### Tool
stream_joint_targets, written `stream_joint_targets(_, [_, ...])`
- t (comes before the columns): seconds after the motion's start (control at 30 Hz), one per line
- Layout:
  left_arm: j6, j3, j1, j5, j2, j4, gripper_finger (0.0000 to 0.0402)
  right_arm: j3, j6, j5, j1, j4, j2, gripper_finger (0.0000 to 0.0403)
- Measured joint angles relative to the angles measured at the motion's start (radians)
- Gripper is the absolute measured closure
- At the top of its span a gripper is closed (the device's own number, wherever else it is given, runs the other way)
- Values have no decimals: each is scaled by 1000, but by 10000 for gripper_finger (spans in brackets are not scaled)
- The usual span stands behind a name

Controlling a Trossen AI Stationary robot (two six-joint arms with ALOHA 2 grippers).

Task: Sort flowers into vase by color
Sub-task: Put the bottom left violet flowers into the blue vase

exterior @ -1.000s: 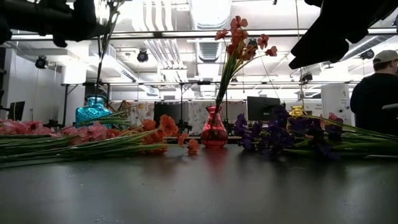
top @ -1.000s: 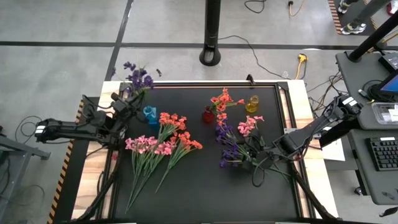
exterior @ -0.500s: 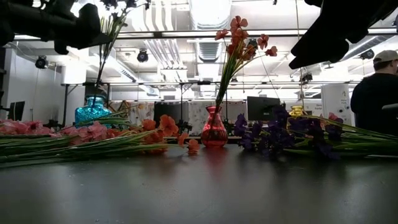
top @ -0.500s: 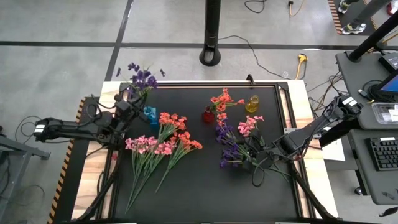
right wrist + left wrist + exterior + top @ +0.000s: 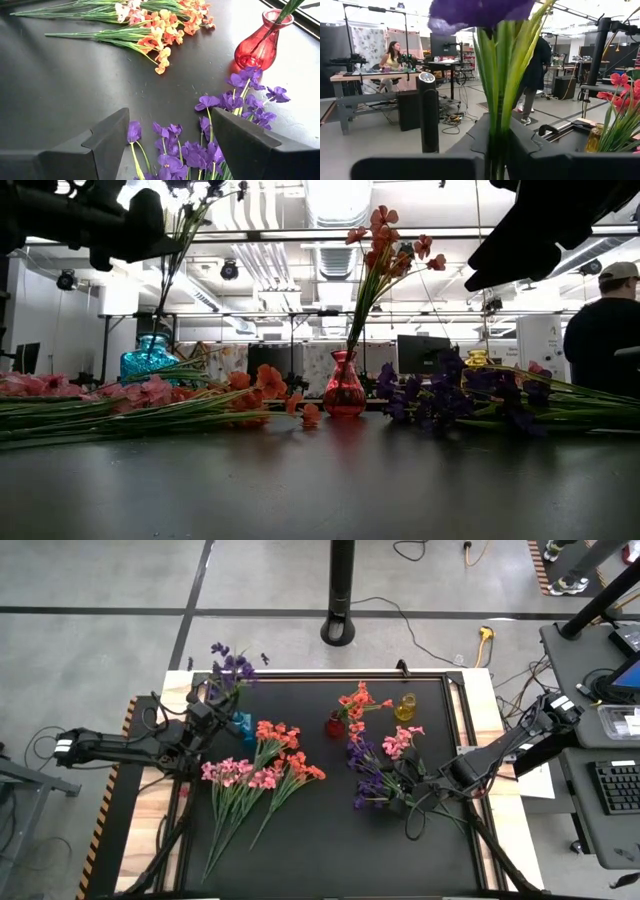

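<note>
- The high view alone lays out the whole black table [image 5: 330, 840]: the left gripper [image 5: 207, 712] sits just beside a small blue glass vase [image 5: 241, 723] at the far left, while the right gripper [image 5: 428, 786] hangs over the loose purple-blossomed sprigs [image 5: 368, 778] on the right half.
- Only the left wrist view shows the grip closely: the left gripper's dark fingers [image 5: 540, 162] are clenched on the green stems of a purple-flowered sprig [image 5: 502, 75], which stands upright between them.
- The low view shows that sprig's thin stem [image 5: 172, 260] running down into the blue vase [image 5: 149, 360], its blossoms up above the arm.
- The right wrist view shows the right gripper [image 5: 170, 145] with its fingers spread wide and nothing between them, purple blossoms [image 5: 240, 92] on the table beneath it.
- A red glass vase [image 5: 344, 390] holds coral-red sprigs [image 5: 385, 240], leaning slightly; a small yellow glass vase [image 5: 405, 706] stands near it.
- Pink-blossomed sprigs [image 5: 232, 776] and more coral-red ones [image 5: 290, 765] lie flat, long green stems fanned toward the near edge.
- A person [image 5: 603, 320] shows beyond the table.
</note>
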Motion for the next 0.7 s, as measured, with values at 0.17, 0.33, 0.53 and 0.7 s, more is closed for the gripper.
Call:
stream_joint_targets(0.17, [0,0,0,-3,-1,-13,326,0,0,-1,0,0,0,121])
stream_joint_targets(0.33, [-1,0,-19,-3,-1,-16,263,0,-2,-1,0,0,0,119])
stream_joint_targets(0.53, [-73,54,-113,-46,-7,-224,162,0,-2,-9,0,0,0,115])
stream_joint_targets(0.7, [-186,133,-178,-112,-5,-398,91,0,-7,-10,0,0,0,106])
